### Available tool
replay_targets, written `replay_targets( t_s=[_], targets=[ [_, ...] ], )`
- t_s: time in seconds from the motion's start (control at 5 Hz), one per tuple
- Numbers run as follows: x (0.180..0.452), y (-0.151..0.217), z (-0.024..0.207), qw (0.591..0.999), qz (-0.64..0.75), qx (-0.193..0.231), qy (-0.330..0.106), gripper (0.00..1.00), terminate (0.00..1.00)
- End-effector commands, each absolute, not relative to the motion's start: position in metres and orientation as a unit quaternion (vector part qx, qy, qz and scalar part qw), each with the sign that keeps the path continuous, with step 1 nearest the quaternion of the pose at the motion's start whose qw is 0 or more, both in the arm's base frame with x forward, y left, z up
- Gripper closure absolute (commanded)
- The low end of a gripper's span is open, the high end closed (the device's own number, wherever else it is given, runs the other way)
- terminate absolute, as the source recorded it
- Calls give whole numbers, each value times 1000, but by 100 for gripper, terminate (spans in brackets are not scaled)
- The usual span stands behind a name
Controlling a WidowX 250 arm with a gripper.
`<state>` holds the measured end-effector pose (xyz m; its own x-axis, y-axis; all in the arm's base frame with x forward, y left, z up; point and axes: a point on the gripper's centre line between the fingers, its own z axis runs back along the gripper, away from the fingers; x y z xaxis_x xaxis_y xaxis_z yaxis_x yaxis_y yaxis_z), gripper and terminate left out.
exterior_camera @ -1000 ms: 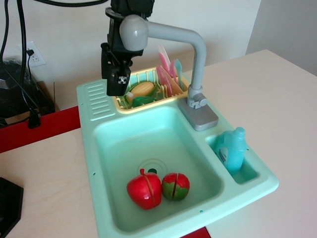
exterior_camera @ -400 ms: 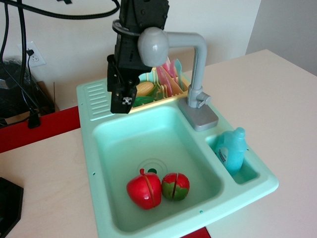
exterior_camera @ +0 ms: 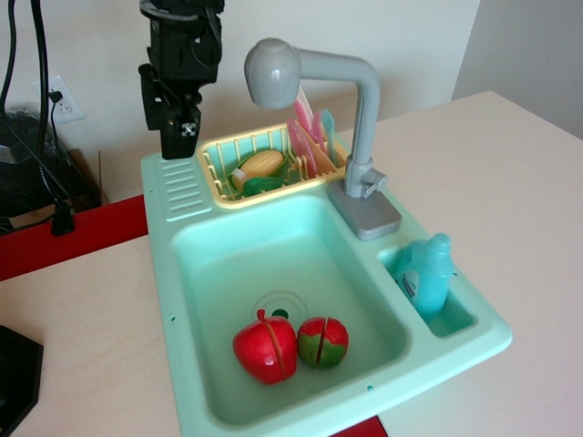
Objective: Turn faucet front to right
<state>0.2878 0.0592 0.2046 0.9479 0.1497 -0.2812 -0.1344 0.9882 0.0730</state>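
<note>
— What sits in the mint-green toy sink [exterior_camera: 187,300]?
— Near its drain [exterior_camera: 281,305], a red apple [exterior_camera: 265,348] and, touching it on the right, a red-and-green fruit half [exterior_camera: 322,341].

— And on the right?
— A blue bottle [exterior_camera: 428,273] stands upright in the small side compartment.

— At the far edge?
— A yellow dish rack [exterior_camera: 219,175] holding a corn cob [exterior_camera: 259,165], something green [exterior_camera: 266,185], and pink and teal utensils standing upright. A wall outlet [exterior_camera: 62,100] shows far left.

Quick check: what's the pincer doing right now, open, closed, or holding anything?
Pincer: holding nothing, apart from the faucet, off to the left above the sink's ribbed corner; open or closed cannot be told.
</note>
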Motion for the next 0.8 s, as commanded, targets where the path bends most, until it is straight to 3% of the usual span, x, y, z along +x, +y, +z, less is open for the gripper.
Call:
replay_targets(
  t_s=[0.0, 0.2, 0.6],
  targets=[
    [282, 55, 224, 992, 57, 13, 109, 0, 0],
    [277, 39, 232, 996, 12, -16, 90, 0, 0],
    [253, 19, 243, 996, -22, 0, 88, 0, 0]
  ],
)
